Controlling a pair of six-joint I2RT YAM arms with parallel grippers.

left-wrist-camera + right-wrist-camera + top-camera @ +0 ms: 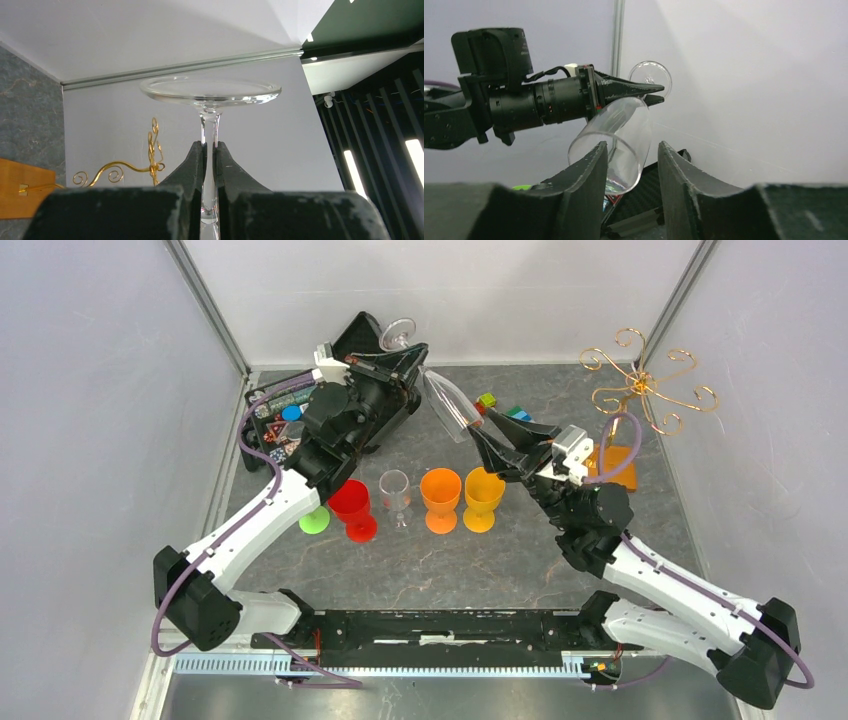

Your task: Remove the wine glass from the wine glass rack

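My left gripper (414, 356) is shut on the stem of a clear wine glass (448, 403) and holds it tilted in the air at the back, foot up, bowl pointing down to the right. In the left wrist view the fingers (192, 165) pinch the stem (209, 135) under the round foot. My right gripper (486, 432) is open, its tips at the bowl's rim; in the right wrist view the bowl (621, 132) reaches into the gap at the left finger (591, 170), not clamped. The gold wire wine glass rack (646, 380) stands empty at the back right on its wooden base (622, 468).
A row of goblets stands mid-table: green (314, 519), red (352, 508), small clear (395, 492), orange (440, 499), yellow-orange (482, 497). A black hinged case (362, 335) with small items sits back left. Coloured blocks (503, 407) lie behind the right gripper. White walls enclose the table.
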